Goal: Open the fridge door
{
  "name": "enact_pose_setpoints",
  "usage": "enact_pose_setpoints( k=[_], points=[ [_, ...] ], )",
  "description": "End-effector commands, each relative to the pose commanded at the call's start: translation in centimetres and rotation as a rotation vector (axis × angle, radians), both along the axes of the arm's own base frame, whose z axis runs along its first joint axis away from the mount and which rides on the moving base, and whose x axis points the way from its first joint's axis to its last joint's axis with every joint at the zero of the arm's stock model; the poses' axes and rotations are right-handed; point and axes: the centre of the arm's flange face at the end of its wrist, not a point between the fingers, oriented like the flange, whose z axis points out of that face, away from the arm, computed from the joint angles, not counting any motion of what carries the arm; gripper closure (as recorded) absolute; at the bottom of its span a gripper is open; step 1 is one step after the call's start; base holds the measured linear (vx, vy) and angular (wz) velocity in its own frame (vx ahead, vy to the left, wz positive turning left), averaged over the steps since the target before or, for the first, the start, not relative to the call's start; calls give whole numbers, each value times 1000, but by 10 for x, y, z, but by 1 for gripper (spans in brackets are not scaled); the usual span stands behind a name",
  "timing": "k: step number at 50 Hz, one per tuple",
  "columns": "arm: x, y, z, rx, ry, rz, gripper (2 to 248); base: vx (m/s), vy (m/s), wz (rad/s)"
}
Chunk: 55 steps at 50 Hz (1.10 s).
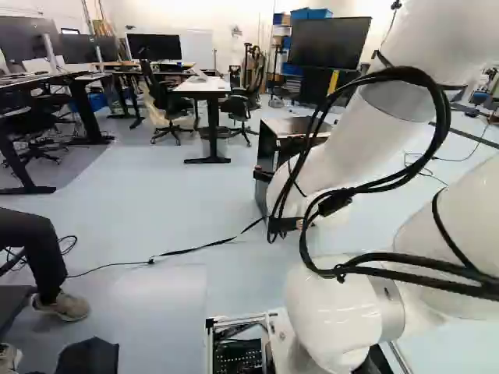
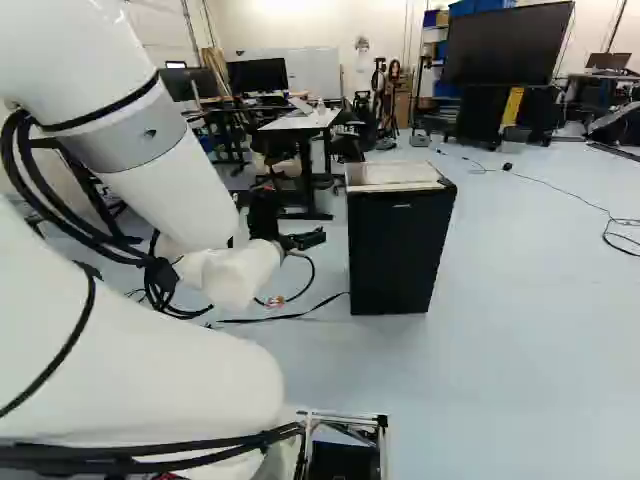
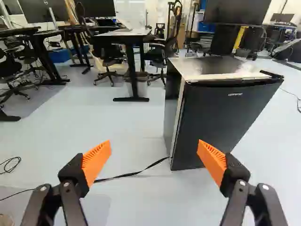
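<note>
The fridge door (image 3: pixel 225 120) looks smooth and nearly matt, while the fridge top (image 3: pixel 207 68) is glossy and catches the light. The arm (image 2: pixel 180 195) has a smooth white finish; the floor (image 3: pixel 131 141) looks smooth, with a soft sheen.

Black fridge door (image 3: pixel 216 122) — orange pads (image 3: pixel 97 161)

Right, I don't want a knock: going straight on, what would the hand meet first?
Probably the fridge, its near edge catching one side of the hand; depth is unclear, it might pass.
</note>
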Motion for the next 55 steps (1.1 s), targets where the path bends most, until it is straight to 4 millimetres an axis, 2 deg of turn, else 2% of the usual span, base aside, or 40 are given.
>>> enact_pose_setpoints(
  k=[15, 55],
  points=[
    [3, 0, 0, 0, 2, 0, 3, 0, 0, 0],
    [31, 0, 4, 0, 12, 0, 3, 0, 0, 0]
  ],
)
